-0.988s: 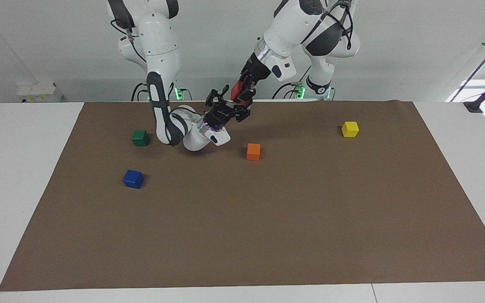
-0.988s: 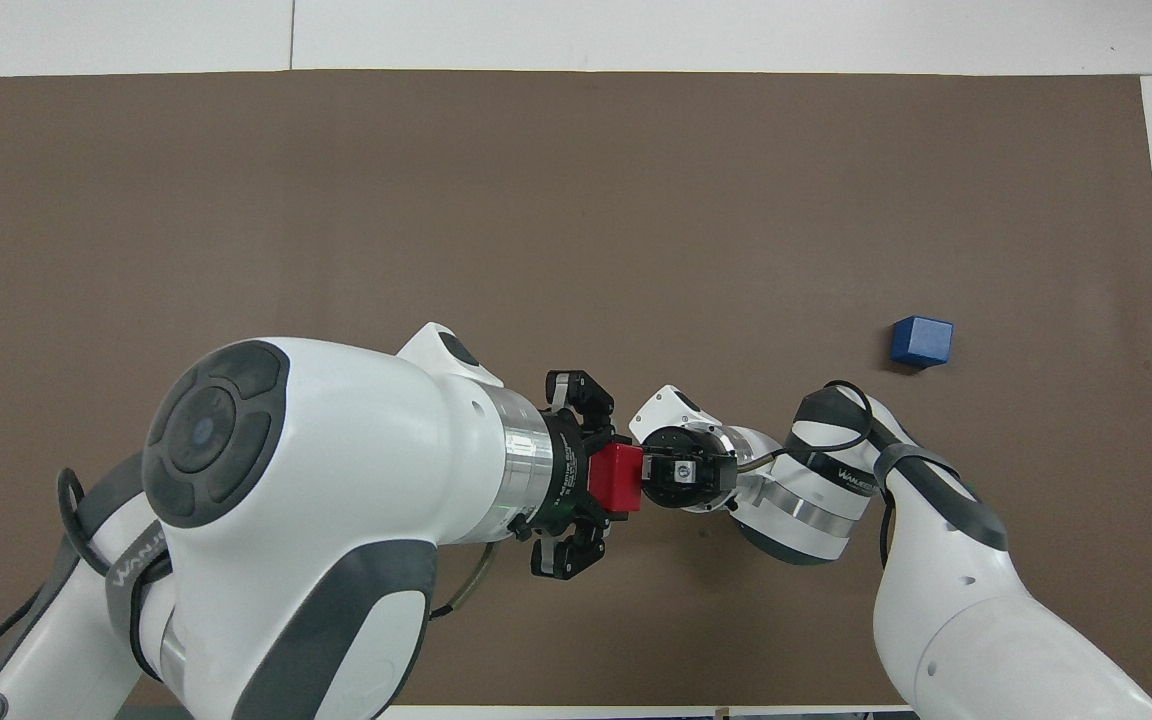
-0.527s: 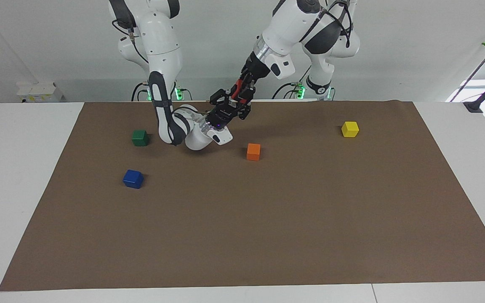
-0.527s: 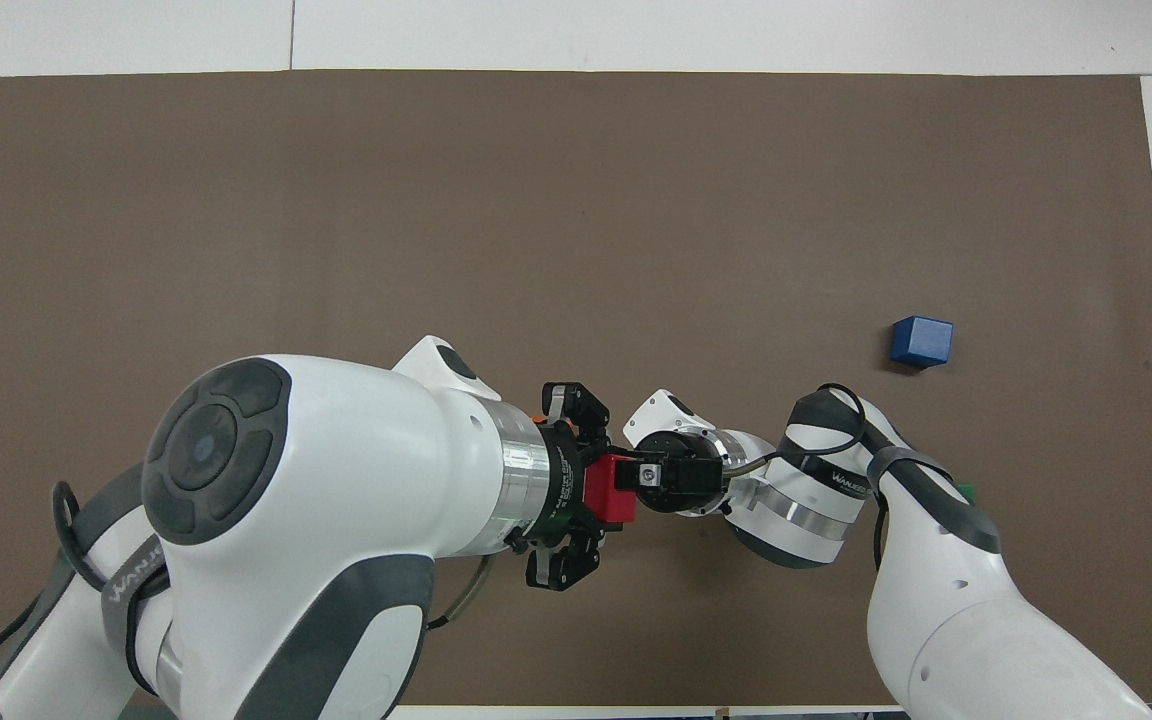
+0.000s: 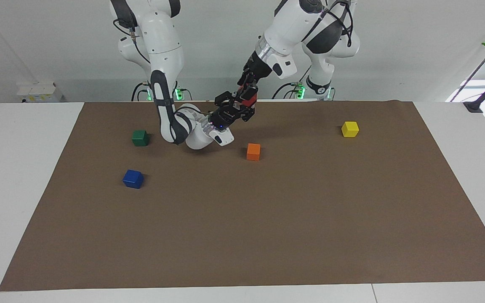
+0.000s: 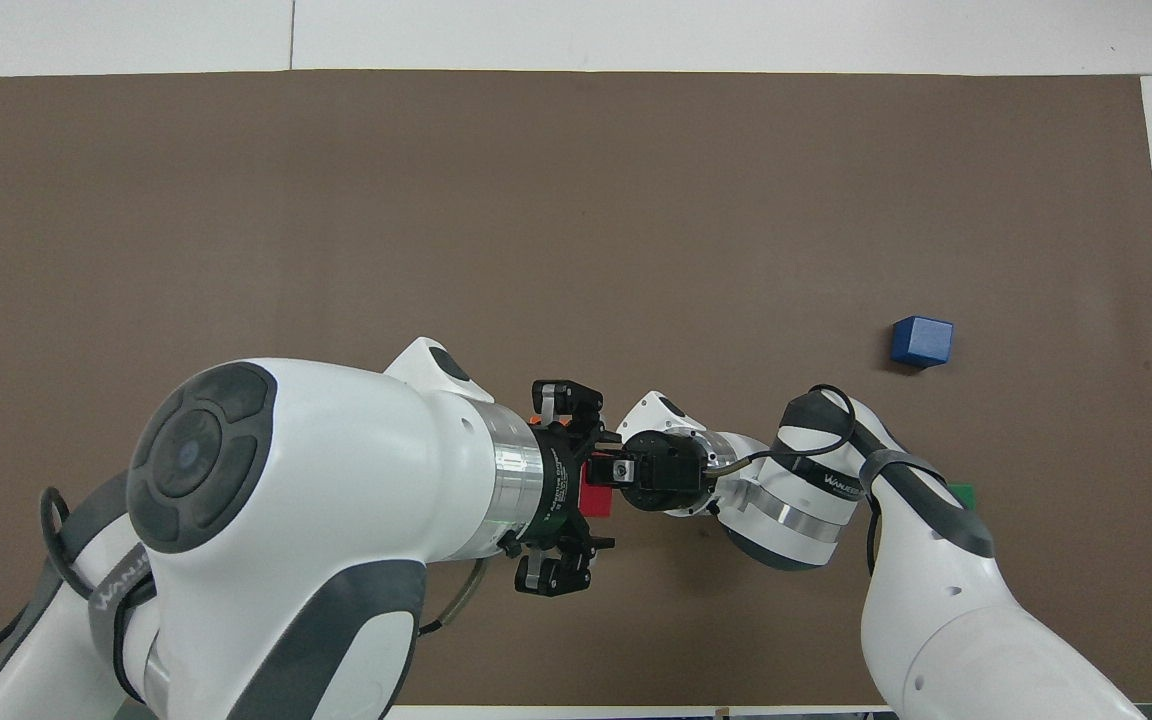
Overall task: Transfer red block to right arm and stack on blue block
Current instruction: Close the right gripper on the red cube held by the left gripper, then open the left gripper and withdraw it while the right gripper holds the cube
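The red block [image 5: 248, 100] is up in the air between the two grippers, over the mat's edge nearest the robots; in the overhead view only part of it [image 6: 593, 500] shows. My left gripper [image 5: 246, 97] points down and is opening to let go of it. My right gripper [image 5: 237, 106], with the blue wrist light, comes up at it from below, closed on the block, with a finger on either side. The blue block [image 5: 133, 179] sits alone on the mat toward the right arm's end of the table, and also shows in the overhead view [image 6: 921, 341].
A green block [image 5: 140, 137] lies nearer to the robots than the blue one. An orange block [image 5: 253, 151] sits below the grippers, a little farther from the robots. A yellow block [image 5: 350, 128] lies toward the left arm's end. A brown mat [image 5: 267, 235] covers the table.
My right gripper has moved in toward the left gripper until its fingers flank the red block. The left gripper has begun to let go of the block and shifted only slightly.
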Controlling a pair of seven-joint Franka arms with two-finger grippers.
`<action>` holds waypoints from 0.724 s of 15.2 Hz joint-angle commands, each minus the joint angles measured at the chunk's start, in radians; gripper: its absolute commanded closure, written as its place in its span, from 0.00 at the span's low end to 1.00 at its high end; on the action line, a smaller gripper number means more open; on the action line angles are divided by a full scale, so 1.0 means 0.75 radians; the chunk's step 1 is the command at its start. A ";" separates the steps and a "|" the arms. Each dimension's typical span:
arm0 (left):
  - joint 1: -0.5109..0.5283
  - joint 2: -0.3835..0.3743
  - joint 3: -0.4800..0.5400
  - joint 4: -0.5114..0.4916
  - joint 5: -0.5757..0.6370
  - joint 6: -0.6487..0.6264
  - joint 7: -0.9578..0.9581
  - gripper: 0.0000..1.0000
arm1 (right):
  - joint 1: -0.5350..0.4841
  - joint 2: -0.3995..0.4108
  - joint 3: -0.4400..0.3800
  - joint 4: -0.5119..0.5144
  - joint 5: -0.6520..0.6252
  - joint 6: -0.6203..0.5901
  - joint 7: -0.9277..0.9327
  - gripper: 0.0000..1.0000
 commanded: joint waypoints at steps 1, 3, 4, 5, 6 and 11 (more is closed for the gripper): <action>0.036 -0.059 0.047 -0.010 -0.018 -0.043 0.024 0.00 | 0.001 -0.025 0.001 0.001 0.015 0.032 -0.009 1.00; 0.071 -0.051 0.090 0.019 -0.018 -0.094 0.150 0.00 | -0.007 -0.031 -0.001 0.005 0.011 0.054 -0.001 1.00; 0.099 -0.044 0.125 0.045 -0.018 -0.155 0.187 0.00 | -0.017 -0.047 -0.003 0.005 -0.001 0.094 0.009 1.00; 0.134 -0.044 0.151 0.064 -0.022 -0.196 0.206 0.00 | -0.023 -0.072 -0.003 0.009 -0.003 0.146 0.038 1.00; 0.181 -0.046 0.180 0.068 -0.026 -0.211 0.212 0.00 | -0.027 -0.090 -0.005 0.027 -0.006 0.203 0.058 1.00; 0.512 -0.059 0.231 0.040 -0.318 -0.250 0.494 0.00 | -0.050 -0.160 -0.009 0.125 -0.054 0.526 0.160 1.00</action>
